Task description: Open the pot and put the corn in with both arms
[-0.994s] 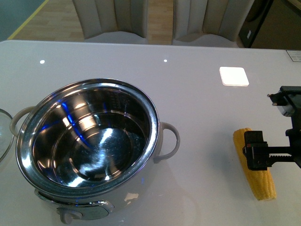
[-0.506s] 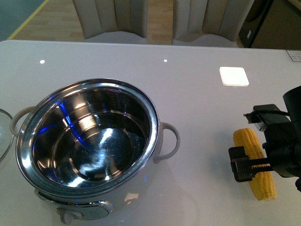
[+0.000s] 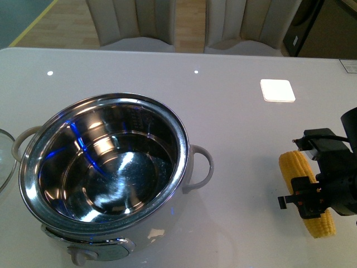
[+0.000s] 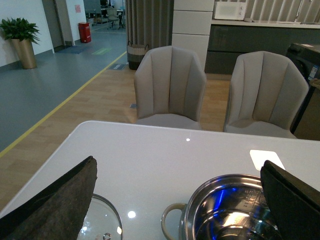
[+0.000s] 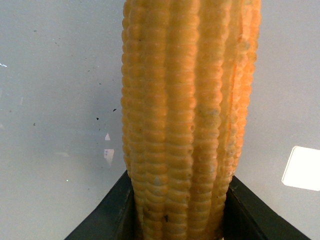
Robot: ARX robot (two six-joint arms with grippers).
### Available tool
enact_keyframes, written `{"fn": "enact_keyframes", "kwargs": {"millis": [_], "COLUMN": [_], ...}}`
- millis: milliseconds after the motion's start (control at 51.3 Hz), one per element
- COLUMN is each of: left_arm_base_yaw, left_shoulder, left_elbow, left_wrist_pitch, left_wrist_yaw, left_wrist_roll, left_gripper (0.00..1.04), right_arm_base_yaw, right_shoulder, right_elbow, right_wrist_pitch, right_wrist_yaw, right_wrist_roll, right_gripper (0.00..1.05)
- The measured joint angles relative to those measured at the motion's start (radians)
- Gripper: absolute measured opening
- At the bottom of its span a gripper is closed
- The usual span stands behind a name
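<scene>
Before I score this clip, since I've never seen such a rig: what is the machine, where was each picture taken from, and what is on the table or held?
This is a robot with two black arms, each ending in a flat-fingered gripper. The front picture looks out from its body over a glossy white table. On it stands a large round electric pot with a shiny steel bowl, open and empty. Its glass lid lies on the table beside it. The left wrist picture comes from a camera on the left wrist: the left gripper is wide open and holds nothing. The right wrist picture is a close-up: the right gripper has its fingers against both sides of a yellow ridged corn cob, which lies on the table.
</scene>
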Motion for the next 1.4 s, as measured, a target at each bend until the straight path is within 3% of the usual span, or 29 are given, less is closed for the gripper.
{"fn": "enact_keyframes", "kwargs": {"millis": [214, 565, 877, 1403], "left_arm_base_yaw": [0.000, 0.000, 0.000, 0.000], "left_shoulder": [0.000, 0.000, 0.000, 0.000], "left_elbow": [0.000, 0.000, 0.000, 0.000], "left_wrist_pitch": [0.000, 0.000, 0.000, 0.000], "left_wrist_yaw": [0.000, 0.000, 0.000, 0.000], "left_wrist_roll": [0.000, 0.000, 0.000, 0.000], "left_gripper": [0.98, 0.98, 0.98, 0.98], "right_arm_base_yaw": [0.005, 0.143, 0.279, 0.371], "right_shoulder": [-0.237, -0.585, -0.579, -0.435], "right_elbow": [-0.067, -0.017, 0.099, 0.281], "right_wrist_pitch": [-0.037, -0.198, -0.230, -0.261], "right_wrist_yaw": [-0.095, -0.217, -0.251, -0.314], "right_wrist_roll": [0.016, 0.135, 0.251, 0.436], "right_gripper": [0.23, 0.20, 0.18, 0.17]}}
